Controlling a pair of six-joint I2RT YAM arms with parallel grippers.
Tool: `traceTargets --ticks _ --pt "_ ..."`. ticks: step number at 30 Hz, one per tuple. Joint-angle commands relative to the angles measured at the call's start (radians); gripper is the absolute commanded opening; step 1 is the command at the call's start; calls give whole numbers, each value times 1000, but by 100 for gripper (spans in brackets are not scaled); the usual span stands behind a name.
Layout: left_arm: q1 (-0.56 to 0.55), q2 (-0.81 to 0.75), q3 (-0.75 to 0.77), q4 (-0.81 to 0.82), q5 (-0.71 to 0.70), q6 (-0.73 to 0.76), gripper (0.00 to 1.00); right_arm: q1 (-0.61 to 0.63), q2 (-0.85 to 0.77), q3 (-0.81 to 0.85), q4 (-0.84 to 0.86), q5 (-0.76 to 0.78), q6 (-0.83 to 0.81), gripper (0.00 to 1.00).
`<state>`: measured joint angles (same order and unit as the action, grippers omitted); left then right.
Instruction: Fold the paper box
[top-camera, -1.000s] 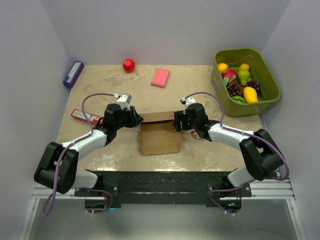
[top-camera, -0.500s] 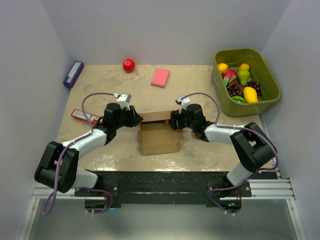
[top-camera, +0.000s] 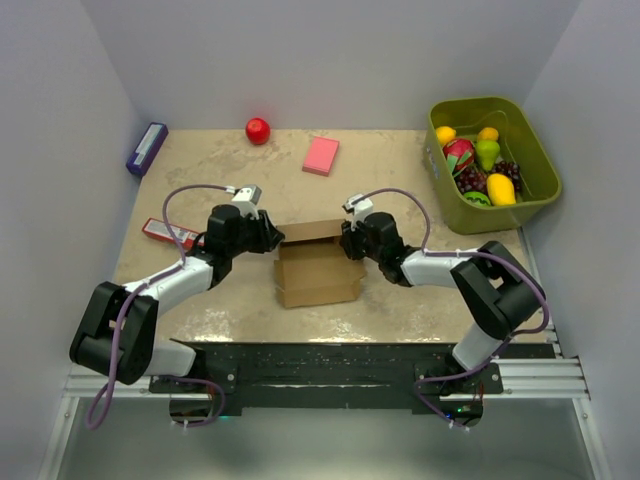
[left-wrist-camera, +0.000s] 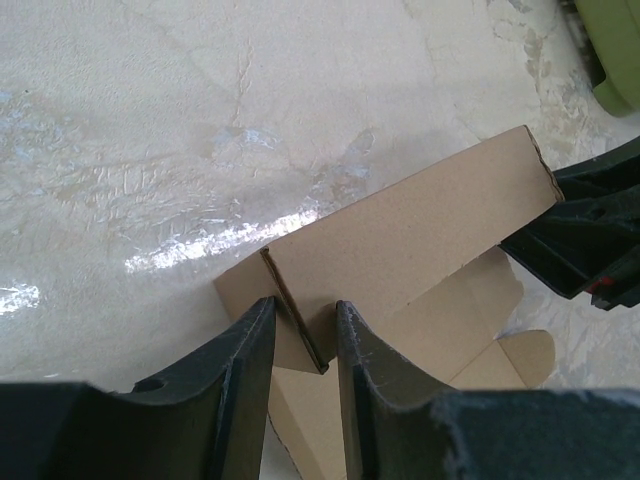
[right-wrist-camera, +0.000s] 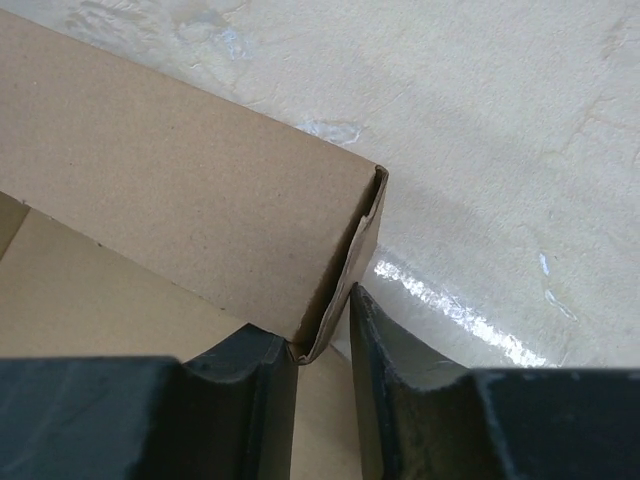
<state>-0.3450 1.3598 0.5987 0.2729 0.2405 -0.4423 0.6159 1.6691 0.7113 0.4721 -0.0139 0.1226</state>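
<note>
- The plain brown, matte cardboard paper box (top-camera: 318, 268) lies in the middle of the surface (top-camera: 400, 190), between the two arms. It is half formed: a flat base panel, with one long wall standing upright along its far edge.
- The surface is pale and mottled like stone, and glossy enough to throw bright glare streaks in both wrist views.
- The left fingers (left-wrist-camera: 245, 380) are dark, curved and slightly rough. They are drawn to a narrow gap and pinch the left end of the upright wall, where a creased end flap folds round.
- The right fingers (right-wrist-camera: 390, 380) are narrowed onto the wall's right end corner. The cardboard fills the gap between them, and a thin inner layer shows at the wall's open end.
- At the far side lie a flat pink rectangular block (top-camera: 321, 156) and a small red ball (top-camera: 258, 130). An olive-green plastic bin (top-camera: 535, 150) of toy fruit sits at the far right.
- A purple oblong box (top-camera: 147, 148) lies at the left edge.
- The left arm partly hides a flat red packet (top-camera: 157, 229).
- From above, the left fingertips show at the wall's left end. Both wrist views cut off the box's near side.
</note>
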Motion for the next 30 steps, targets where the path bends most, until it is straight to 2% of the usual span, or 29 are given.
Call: traceTargets --ticks 1,2,5,7,13,26,30 --pt "11 27 4 -63 8 43 34 54 26 28 33 89 12 22" --pt "11 28 4 -61 14 42 34 61 33 36 17 136 37 18" --pt "11 28 3 -54 22 36 34 94 50 66 -13 257 78 16" --pt "11 28 -4 -46 34 33 33 120 73 89 -39 320 98 10" --pt "11 35 -7 -31 51 24 33 162 141 145 -128 517 181 0" --pt "11 19 -33 28 52 -13 29 217 222 214 -318 876 402 0" --pt "11 21 -40 41 51 -21 29 222 239 218 -352 914 468 0"
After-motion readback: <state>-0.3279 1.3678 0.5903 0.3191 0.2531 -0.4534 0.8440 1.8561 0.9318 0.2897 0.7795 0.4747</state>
